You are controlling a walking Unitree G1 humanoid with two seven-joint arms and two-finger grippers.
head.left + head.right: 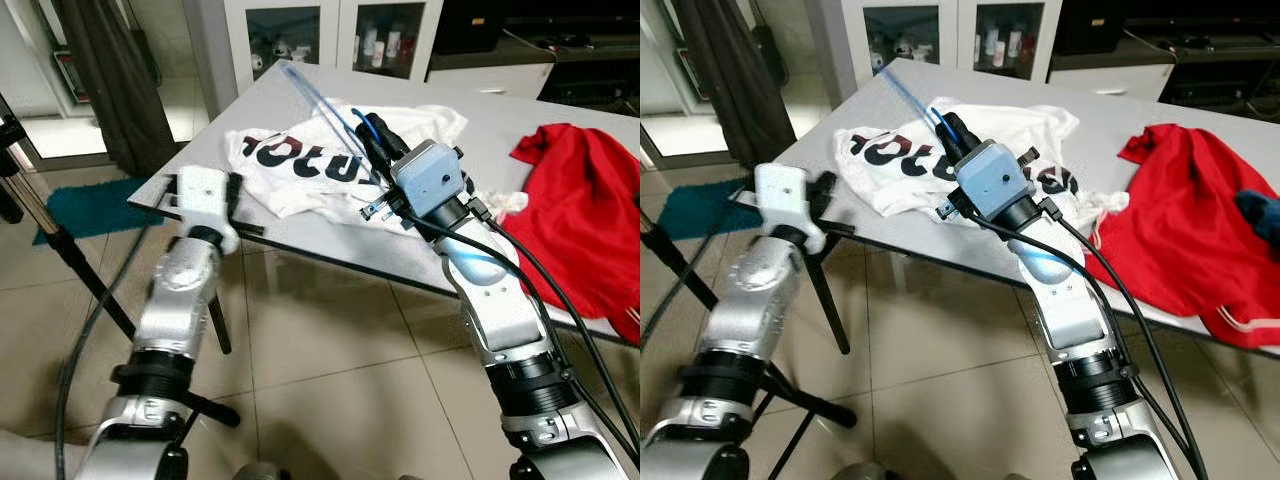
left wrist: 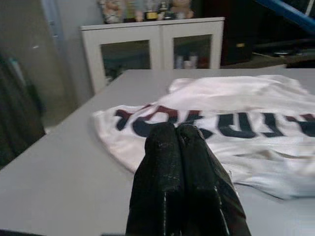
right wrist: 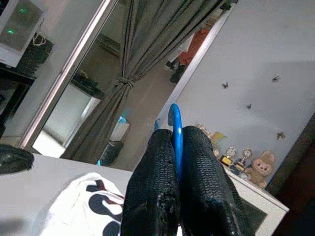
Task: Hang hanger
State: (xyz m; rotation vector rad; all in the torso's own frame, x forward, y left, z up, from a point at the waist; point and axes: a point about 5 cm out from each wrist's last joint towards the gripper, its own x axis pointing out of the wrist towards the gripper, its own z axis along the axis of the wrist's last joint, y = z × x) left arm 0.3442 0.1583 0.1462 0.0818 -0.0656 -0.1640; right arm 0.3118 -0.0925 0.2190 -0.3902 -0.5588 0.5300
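The grey table [image 1: 560,120] spreads out ahead of both grippers, its near edge running just under the left wrist. Beyond the table stands a white cabinet [image 1: 330,35] with glass doors; small bottles and figures sit on its shelves, too small to tell apart. A dark curtain [image 1: 110,80] hangs beyond the left gripper, and a teal mat [image 1: 85,205] lies on the tiled floor below it.

To the outer side of the right gripper a red garment [image 1: 585,215] lies crumpled, draping over the table's near edge. Directly under the right gripper lies a white shirt [image 1: 300,160] with dark and red lettering, bunched up; it also lies just ahead of the left gripper's fingertips.

The right gripper [image 1: 372,135] is raised above the shirt, its two black fingers pinched tight on the blue hanger [image 3: 175,129], the blue bar squeezed between them. The hanger's long axis runs on past the fingertips, up and away toward the cabinet, a thin blue rod slanting over the table's far corner.

The left gripper [image 2: 177,135] is moving above the table's near corner, fingers pressed together with nothing between them, pointing across the tabletop at the shirt.
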